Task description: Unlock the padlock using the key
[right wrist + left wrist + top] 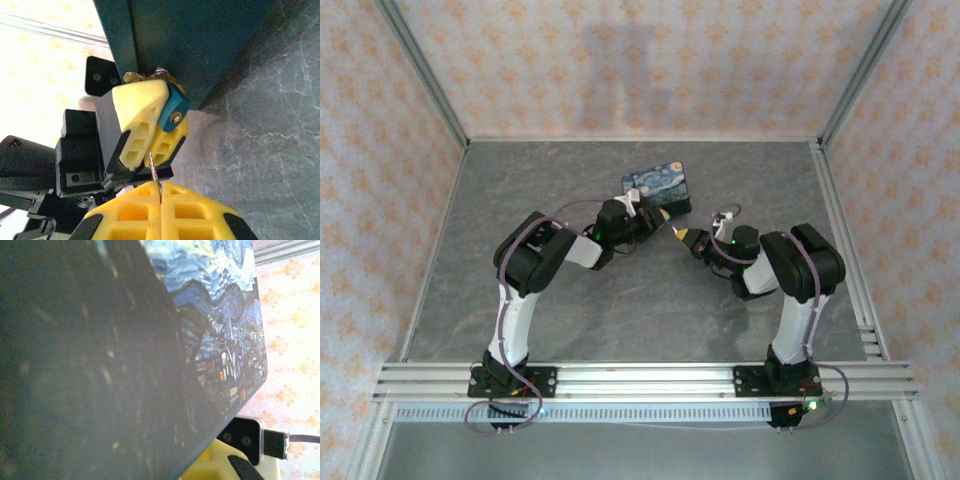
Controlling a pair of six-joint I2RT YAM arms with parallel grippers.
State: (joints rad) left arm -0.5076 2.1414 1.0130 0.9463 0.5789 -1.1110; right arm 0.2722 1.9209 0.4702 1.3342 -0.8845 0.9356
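Observation:
A blue padlock (174, 106) with a brass keyhole hangs at the edge of the dark blue starry-print tin (657, 186). My left gripper (658, 214) is shut on it, and its yellow fingers (142, 125) flank the lock body. My right gripper (160, 184) is shut on the key (152, 167), a thin silver blade sticking up from between the fingertips. The key's tip lies a little below and left of the keyhole, apart from it and in front of the left fingers. In the left wrist view the tin (215, 325) is very close, above one yellow finger (217, 467).
The tin stands on the grey stone-pattern table (620, 300) towards the back. The two grippers meet just in front of it, tip to tip. Patterned walls and metal frame posts (425, 80) enclose the table on three sides.

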